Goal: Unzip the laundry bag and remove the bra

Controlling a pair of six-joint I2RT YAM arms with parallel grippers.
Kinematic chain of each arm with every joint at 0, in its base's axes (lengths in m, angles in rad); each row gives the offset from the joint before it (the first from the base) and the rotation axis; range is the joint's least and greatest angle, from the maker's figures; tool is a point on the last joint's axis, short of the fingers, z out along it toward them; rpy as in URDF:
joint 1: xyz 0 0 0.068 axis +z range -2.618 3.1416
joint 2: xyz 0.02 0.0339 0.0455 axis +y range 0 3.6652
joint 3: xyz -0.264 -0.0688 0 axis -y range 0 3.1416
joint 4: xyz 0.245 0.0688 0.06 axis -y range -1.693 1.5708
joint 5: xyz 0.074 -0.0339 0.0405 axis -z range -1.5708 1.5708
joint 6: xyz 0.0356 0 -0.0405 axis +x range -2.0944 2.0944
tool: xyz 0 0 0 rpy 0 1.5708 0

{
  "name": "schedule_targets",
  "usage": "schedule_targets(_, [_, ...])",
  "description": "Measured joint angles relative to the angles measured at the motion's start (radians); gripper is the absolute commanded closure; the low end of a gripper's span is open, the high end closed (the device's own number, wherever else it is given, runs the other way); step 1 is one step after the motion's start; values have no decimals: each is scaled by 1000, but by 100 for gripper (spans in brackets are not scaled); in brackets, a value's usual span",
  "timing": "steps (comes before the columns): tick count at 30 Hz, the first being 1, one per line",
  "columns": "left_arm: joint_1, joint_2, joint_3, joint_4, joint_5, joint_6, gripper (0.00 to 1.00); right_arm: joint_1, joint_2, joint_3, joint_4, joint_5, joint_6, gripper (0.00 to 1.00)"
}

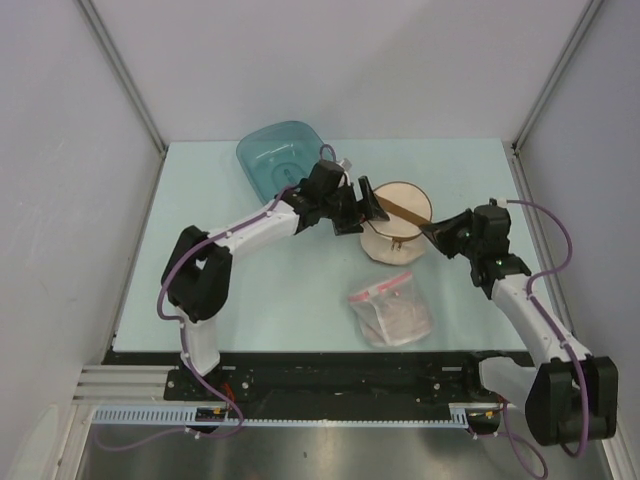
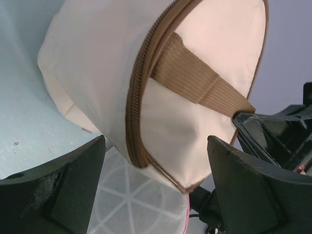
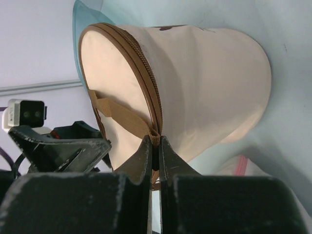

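Note:
The laundry bag (image 1: 400, 195), a round beige case with a brown strap (image 1: 408, 213), stands mid-table and is zipped shut. My left gripper (image 1: 370, 210) is open at its left side. In the left wrist view the wide-apart fingers (image 2: 53, 190) flank the bag's (image 2: 97, 58) brown zip edge, with a silvery mesh face (image 2: 131, 195) below. My right gripper (image 1: 437, 232) is at the bag's right side. In the right wrist view it (image 3: 156, 141) is shut on the end of the brown strap where it meets the zip of the bag (image 3: 209, 83). The bra is hidden.
A teal tub (image 1: 280, 155) lies at the back left, just behind the left wrist. A clear plastic bag with a pink zip strip (image 1: 390, 310) lies in front of the laundry bag. Grey walls enclose the table on three sides.

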State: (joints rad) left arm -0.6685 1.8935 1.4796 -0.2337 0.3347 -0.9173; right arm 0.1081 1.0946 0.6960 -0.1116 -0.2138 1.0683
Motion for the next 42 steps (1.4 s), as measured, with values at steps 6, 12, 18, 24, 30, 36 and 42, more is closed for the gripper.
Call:
schedule_targets(6, [-16, 24, 23, -19, -14, -3, 42, 10, -117, -36, -32, 23, 39, 100])
schedule_targets(12, [-20, 77, 82, -9, 1, -25, 100, 21, -153, -50, -91, 39, 7, 32])
schedule_targets(18, [-23, 77, 104, -16, -6, -14, 100, 4, -204, -39, -147, -1, -129, 28])
schedule_targets(24, [-23, 49, 69, -26, -49, -63, 100, 233, -315, 46, -265, 139, -304, 43])
schedule_targets(30, [-23, 7, 62, -71, -105, -143, 100, 518, -267, 98, -294, 325, -408, 56])
schedule_targets(36, [-23, -40, 54, -97, -133, -174, 100, 556, -123, 97, -306, 403, -472, 57])
schedule_targets(42, [-7, -66, 14, -95, -126, -183, 100, 467, -130, 97, -308, 396, -528, 59])
